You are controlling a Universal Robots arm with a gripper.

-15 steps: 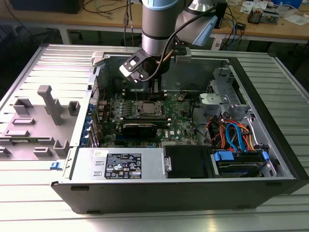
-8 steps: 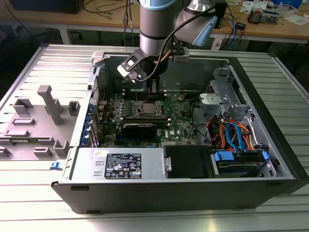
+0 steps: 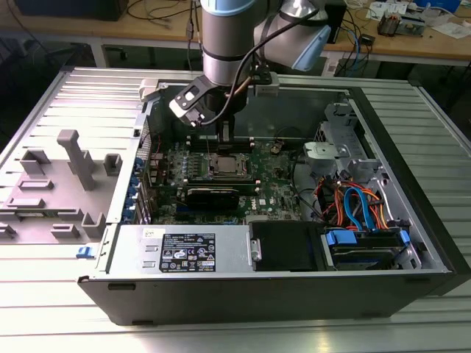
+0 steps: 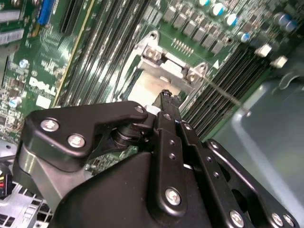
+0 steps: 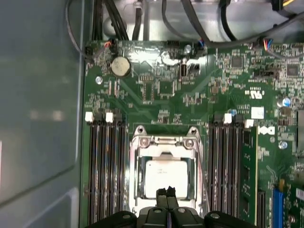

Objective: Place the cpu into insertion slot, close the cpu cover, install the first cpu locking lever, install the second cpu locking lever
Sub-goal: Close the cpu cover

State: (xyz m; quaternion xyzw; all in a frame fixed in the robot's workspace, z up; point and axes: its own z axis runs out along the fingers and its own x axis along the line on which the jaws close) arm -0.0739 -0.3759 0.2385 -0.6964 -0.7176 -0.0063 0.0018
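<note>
Black gripper (image 5: 166, 193), tips pinched together and empty, hangs over the dull square cpu (image 5: 164, 173), framed by the silver cover (image 5: 164, 141), mid green board (image 5: 156, 97).

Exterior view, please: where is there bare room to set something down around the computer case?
Bare table runs in front of the computer case and at the exterior view's right of it. Crowded: grey fixtures at the exterior view's left, cables and the gripper inside.
</note>
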